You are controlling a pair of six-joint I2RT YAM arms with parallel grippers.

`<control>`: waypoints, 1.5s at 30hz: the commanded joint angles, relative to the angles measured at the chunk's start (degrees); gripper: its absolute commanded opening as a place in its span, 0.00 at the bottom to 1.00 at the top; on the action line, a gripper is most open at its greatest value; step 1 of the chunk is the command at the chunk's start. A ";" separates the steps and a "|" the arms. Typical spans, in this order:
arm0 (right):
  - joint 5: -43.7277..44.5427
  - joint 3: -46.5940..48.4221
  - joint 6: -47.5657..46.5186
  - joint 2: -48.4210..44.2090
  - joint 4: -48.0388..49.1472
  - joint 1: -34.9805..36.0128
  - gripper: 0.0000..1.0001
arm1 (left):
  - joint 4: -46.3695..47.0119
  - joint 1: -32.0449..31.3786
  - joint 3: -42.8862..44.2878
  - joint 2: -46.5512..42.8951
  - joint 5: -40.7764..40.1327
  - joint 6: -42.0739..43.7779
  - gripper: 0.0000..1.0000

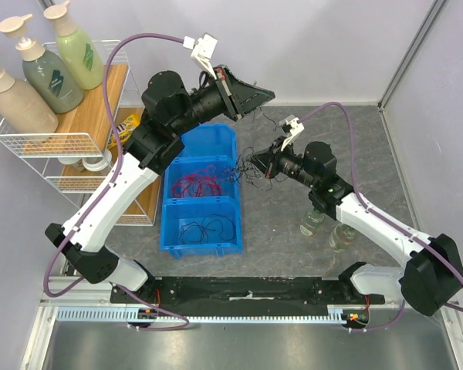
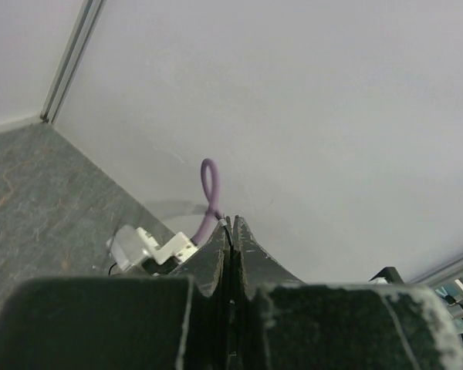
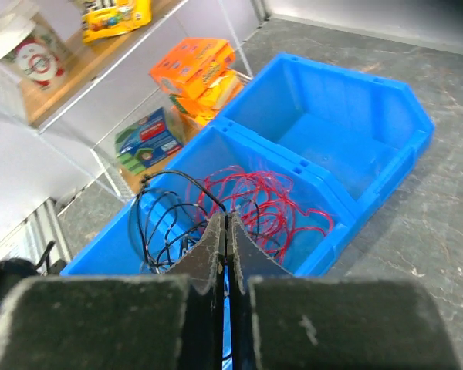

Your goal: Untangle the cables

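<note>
A grey, stone-patterned bench top (image 1: 293, 231) fills the middle of the scene. Plain pale walls close it in: a back wall (image 1: 332, 46) along the far edge and a side panel (image 1: 447, 116) along the right edge. They meet at a slanting aluminium post (image 1: 413, 54) in the far right corner.

At the left edge stands a white wire rack (image 1: 31, 139) with wooden shelves (image 1: 85, 116). It carries three pump bottles (image 1: 50, 73) on top and orange snack boxes (image 3: 193, 65) lower down.

A black mat (image 1: 247, 289) and a slotted metal rail (image 1: 239, 314) run along the near edge. The light is even and soft, casting only faint shadows on the wall.
</note>
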 commanded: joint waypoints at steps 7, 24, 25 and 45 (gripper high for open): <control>43.86 5.37 0.47 6.53 -29.35 -1.19 0.00 | 12.40 -0.03 1.77 -7.15 -4.07 11.22 0.02; 33.19 5.37 0.02 9.96 -38.61 -22.28 0.71 | 0.98 -0.03 0.80 -11.11 -28.70 28.11 0.02; 31.43 5.46 0.55 10.40 -38.26 -23.60 0.73 | 0.54 -0.03 1.15 -11.64 -29.57 28.99 0.02; 1.58 0.11 3.20 11.12 -22.91 -33.56 0.83 | -5.44 -0.03 7.22 -13.85 -28.54 30.85 0.02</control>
